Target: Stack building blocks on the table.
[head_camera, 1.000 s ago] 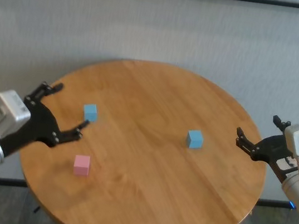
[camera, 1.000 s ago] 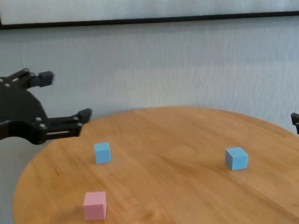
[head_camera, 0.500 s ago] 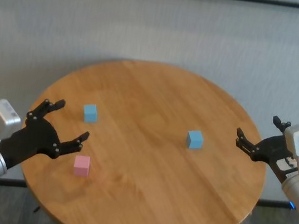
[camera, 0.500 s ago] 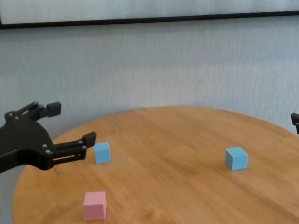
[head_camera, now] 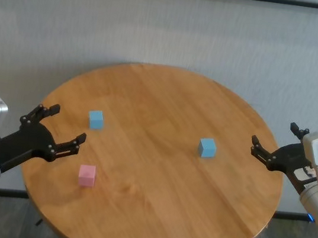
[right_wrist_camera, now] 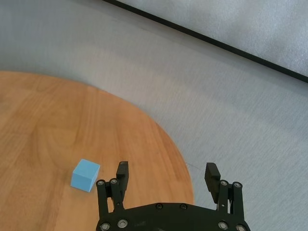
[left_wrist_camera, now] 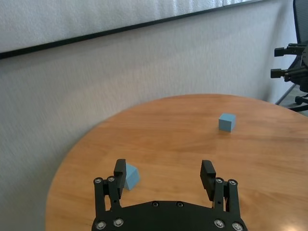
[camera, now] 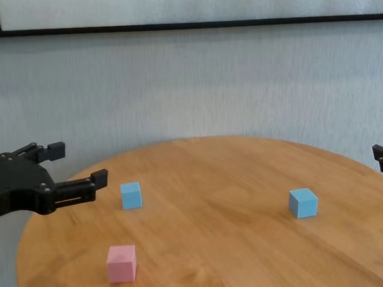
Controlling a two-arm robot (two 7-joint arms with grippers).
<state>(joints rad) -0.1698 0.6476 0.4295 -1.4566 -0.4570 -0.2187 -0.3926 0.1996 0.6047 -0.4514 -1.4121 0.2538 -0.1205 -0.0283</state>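
Observation:
Three cubes lie apart on the round wooden table (head_camera: 167, 102). One light blue cube (head_camera: 95, 120) is at the left, a pink cube (head_camera: 86, 175) is nearer me, and the other light blue cube (head_camera: 206, 147) is right of centre. My left gripper (head_camera: 67, 123) is open and empty, hovering over the table's left edge, just left of the left blue cube (left_wrist_camera: 131, 176). My right gripper (head_camera: 274, 136) is open and empty, off the table's right edge, with the right blue cube (right_wrist_camera: 85, 175) ahead of it.
A grey wall (head_camera: 172, 31) with a black strip stands close behind the table. The table's rim (camera: 30, 233) curves near both grippers. The wood between the cubes is bare.
My left gripper has dropped lower and shifted slightly to the left. The cubes and the right arm have not moved.

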